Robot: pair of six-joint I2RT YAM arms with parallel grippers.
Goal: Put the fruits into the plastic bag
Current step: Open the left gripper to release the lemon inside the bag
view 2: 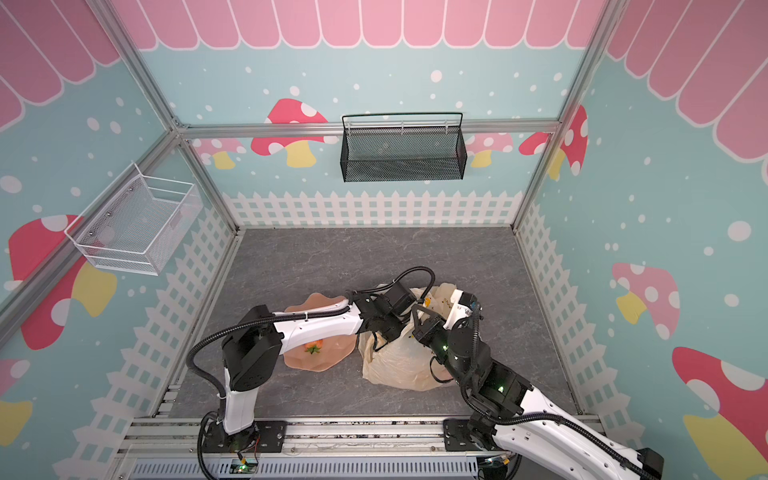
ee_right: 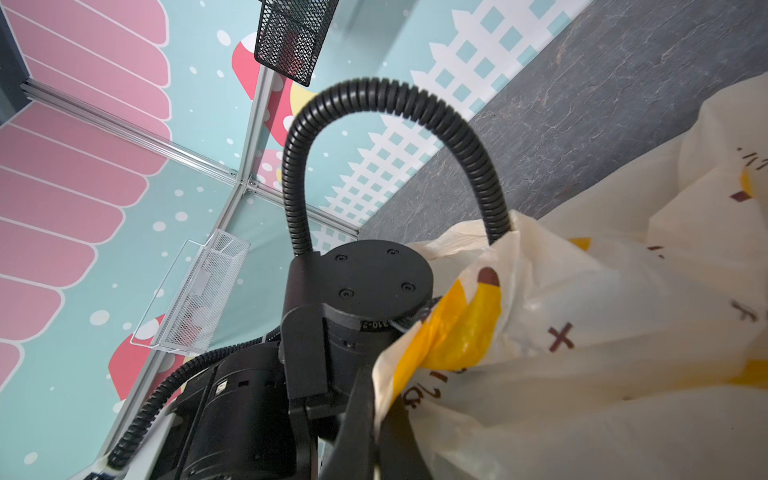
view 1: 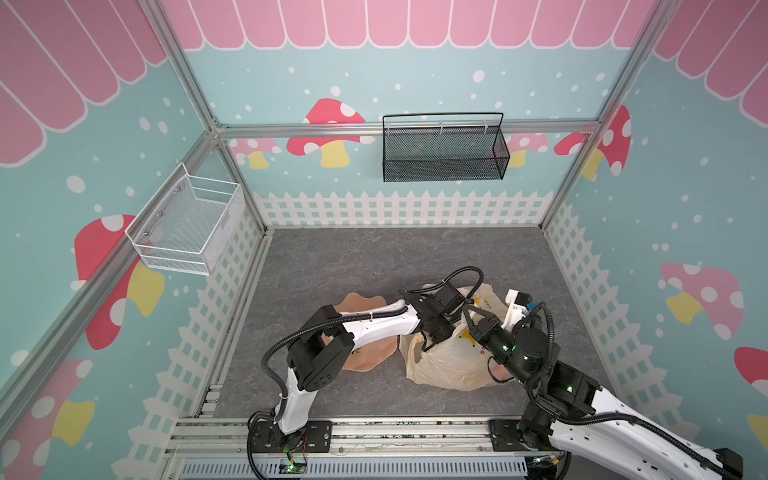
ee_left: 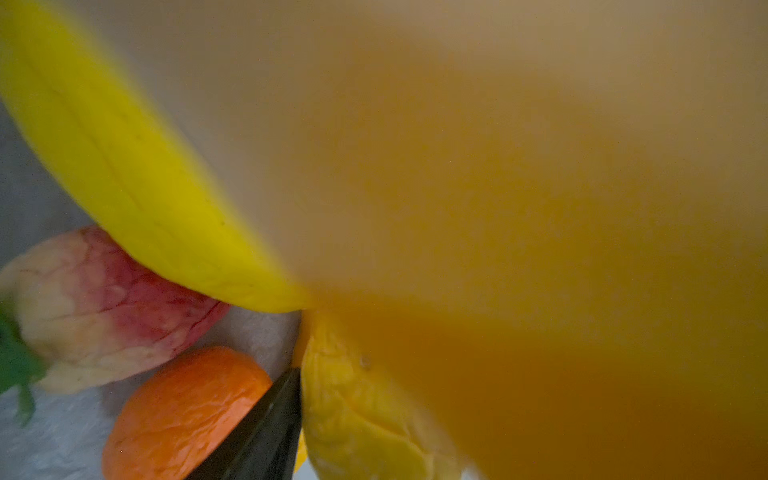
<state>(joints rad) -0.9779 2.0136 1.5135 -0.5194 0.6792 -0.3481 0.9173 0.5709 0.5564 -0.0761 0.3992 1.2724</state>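
The plastic bag (view 1: 449,365) is a crinkly cream thing with yellow banana prints and dark lettering. It lies slumped and lumpy, its rim pinched by the right gripper (view 1: 471,318), with the left gripper (view 1: 428,338) poked into its mouth. Crowded around the left gripper's fingertip (ee_left: 257,432) are a yellow banana (ee_left: 124,174), a cream-and-red fruit (ee_left: 104,307) with green leaves, an orange (ee_left: 178,411) and a wrinkly yellow-orange fruit (ee_left: 357,415). One strawberry (view 2: 313,347) lies outside the bag, well apart from both grippers.

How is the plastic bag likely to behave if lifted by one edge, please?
The plastic bag looks thin and crinkled, so probably floppy. Pinched by the right gripper, it would likely sag around the fruits inside.
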